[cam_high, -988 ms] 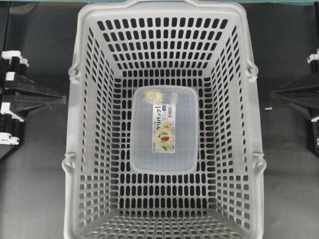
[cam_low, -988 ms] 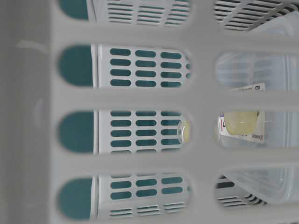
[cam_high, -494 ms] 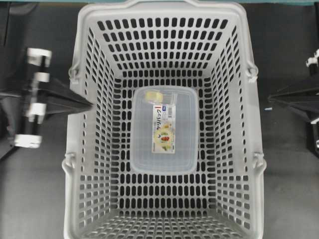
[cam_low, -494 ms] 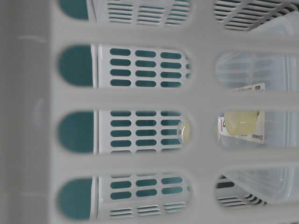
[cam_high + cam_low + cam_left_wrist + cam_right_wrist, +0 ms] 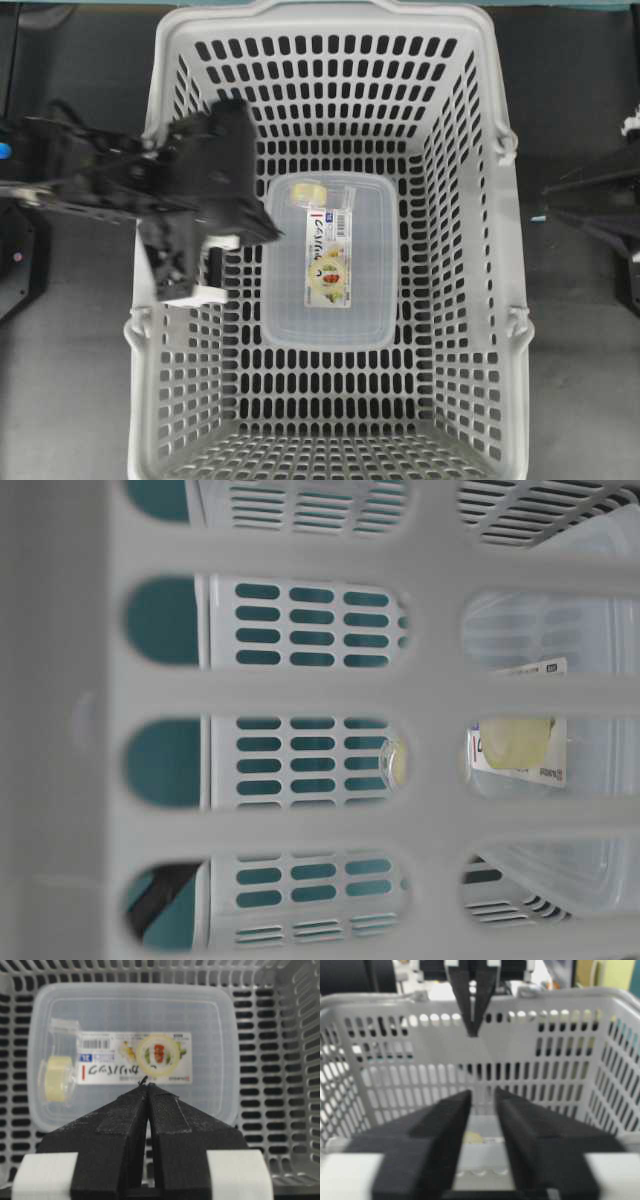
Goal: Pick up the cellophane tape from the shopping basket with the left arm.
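One barcoded label (writing illegible) tops clear box.

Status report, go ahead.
Left gripper over the basket, jaws shut, empty. Right gripper outside it, jaws slightly apart. Tape on the clear box, untouched. Nothing covering it.

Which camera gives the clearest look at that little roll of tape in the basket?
The left wrist view: the tape lies unobstructed on the clear box, filling more of the picture. The overhead view shows it small, near the box's far end. The table-level view glimpses it blurred through the basket slots. The right wrist view shows only a pale sliver.
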Controlling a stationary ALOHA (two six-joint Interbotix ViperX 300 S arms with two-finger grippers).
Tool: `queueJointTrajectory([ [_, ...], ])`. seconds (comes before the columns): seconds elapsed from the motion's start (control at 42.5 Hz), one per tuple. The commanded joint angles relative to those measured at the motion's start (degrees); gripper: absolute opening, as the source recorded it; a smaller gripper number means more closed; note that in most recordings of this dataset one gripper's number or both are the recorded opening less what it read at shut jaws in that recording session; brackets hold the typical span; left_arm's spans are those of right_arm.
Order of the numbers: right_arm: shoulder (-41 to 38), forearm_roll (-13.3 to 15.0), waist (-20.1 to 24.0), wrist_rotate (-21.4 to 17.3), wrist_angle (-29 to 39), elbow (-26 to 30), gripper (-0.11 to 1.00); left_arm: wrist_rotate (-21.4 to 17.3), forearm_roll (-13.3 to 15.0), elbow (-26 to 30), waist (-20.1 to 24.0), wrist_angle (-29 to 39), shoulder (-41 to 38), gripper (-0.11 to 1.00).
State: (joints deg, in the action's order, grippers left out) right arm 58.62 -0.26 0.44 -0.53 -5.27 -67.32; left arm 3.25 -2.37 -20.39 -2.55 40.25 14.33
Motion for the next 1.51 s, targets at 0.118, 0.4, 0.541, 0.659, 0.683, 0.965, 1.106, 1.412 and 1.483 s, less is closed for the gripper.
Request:
queueJointTrajectory([
  [0.118,0.26,-0.18,0.09,0.0,-0.18,0.97,0.71,0.18,-0.18,4.92,0.26,1.41,-3.69,0.0],
  [0.4,0.62,-0.18,0.0,0.0,-0.44,0.62,0.79,0.79,-0.18,8.88,0.44,5.45,-10.55,0.48],
  [0.541,1.23,-0.18,0.0,0.0,-0.44,0.62,0.79,0.18,-0.18,12.66,0.44,7.82,-15.91,0.86],
  [0.659,1.93,-0.09,0.0,0.0,-0.44,0.53,0.79,0.0,-0.18,15.64,0.18,8.96,-20.39,0.9],
  [0.683,2.02,-0.09,0.0,0.0,-0.44,0.53,0.79,0.0,-0.18,16.0,0.09,9.05,-21.09,0.9],
  [0.965,3.69,-0.09,0.0,0.0,-0.35,0.18,0.79,-0.09,-0.18,17.93,-0.88,11.43,-26.46,0.91],
  [1.106,4.22,-0.18,0.09,0.0,-0.26,0.09,0.79,-0.09,-0.18,17.67,-0.79,11.87,-26.37,0.91],
  [1.412,4.39,-0.18,0.09,0.0,-0.18,-0.26,0.79,-0.18,-0.18,15.47,-1.05,11.25,-27.25,0.91],
  [1.483,4.39,-0.18,0.0,0.0,-0.18,-0.26,0.79,-0.18,-0.18,14.94,-1.05,10.99,-27.07,0.91],
])
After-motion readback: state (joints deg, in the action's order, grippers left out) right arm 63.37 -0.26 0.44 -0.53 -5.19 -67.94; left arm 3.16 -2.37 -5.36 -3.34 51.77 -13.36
